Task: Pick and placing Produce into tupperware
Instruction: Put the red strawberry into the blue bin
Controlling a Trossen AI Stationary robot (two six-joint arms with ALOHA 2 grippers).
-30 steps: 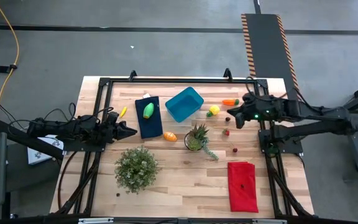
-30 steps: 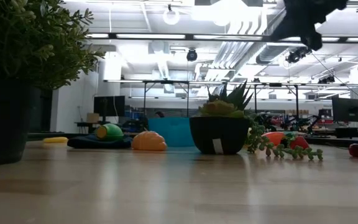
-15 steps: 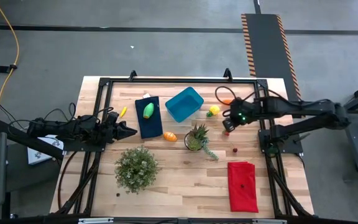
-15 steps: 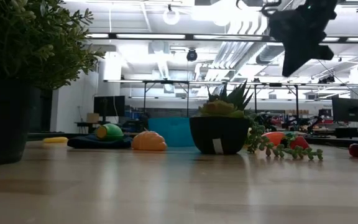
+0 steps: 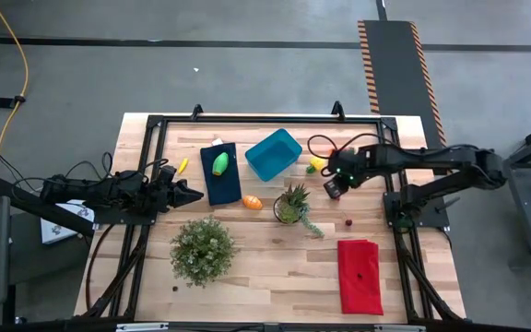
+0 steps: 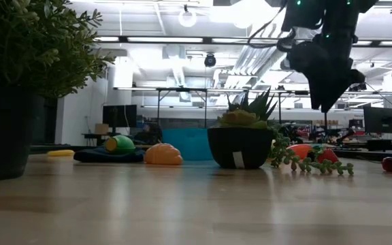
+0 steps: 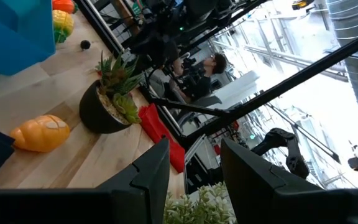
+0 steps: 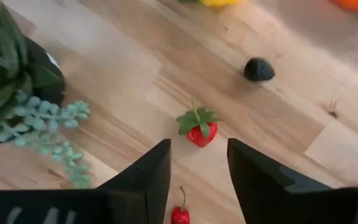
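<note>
The produce lies across the table's far half. A green oval (image 5: 220, 163) rests on a dark blue cloth (image 5: 219, 180). An orange oval (image 5: 253, 202) lies beside it and a lemon (image 5: 317, 163) right of the blue tupperware (image 5: 273, 153). My right gripper (image 8: 197, 180) hangs open, pointing down, above a small strawberry (image 8: 201, 132); it shows in the high view (image 5: 333, 187) and the low view (image 6: 325, 102). My left gripper (image 5: 196, 195) waits open and level at the table's left.
A spiky plant in a dark pot (image 5: 291, 203) stands just left of my right gripper. A bushy potted plant (image 5: 203, 249) is at the near left and a red cloth (image 5: 359, 275) at the near right. A dark ball (image 8: 259, 69) and a small red fruit (image 5: 347, 220) lie nearby.
My right gripper has come down. It has tipped from slanting forward to pointing almost straight down over the strawberry. The produce has not moved.
</note>
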